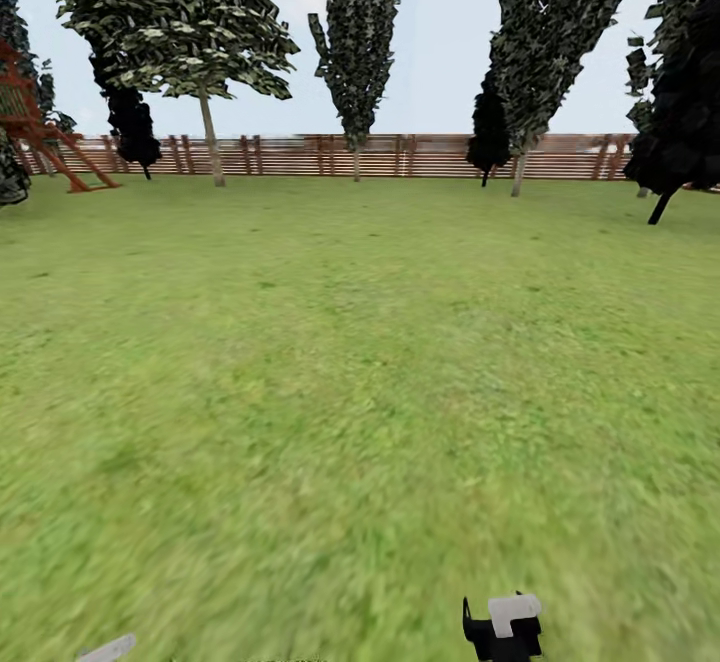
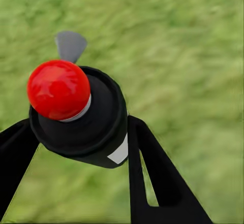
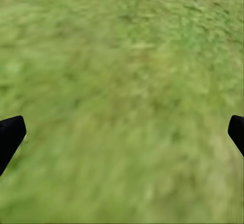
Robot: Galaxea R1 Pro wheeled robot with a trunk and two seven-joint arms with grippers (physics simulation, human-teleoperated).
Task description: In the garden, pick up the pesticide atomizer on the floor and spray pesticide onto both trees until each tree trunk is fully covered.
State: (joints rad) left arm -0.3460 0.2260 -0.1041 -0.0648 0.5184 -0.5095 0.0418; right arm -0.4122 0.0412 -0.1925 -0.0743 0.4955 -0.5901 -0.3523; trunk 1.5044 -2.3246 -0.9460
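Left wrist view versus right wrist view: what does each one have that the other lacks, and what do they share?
Left wrist view: the left tool is closed around the pesticide atomizer, which has a dark body, a red ball and a grey nozzle. Right wrist view: the right tool is open, its black fingers spread wide with nothing held between them. Shared: black fingers at the frame edges and blurred green grass behind.

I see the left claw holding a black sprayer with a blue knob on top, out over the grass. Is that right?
Not quite. The knob on the pesticide atomizer is red, not blue, as the left wrist view shows. The rest holds: the left claw grips its black body from both sides, above the grass.
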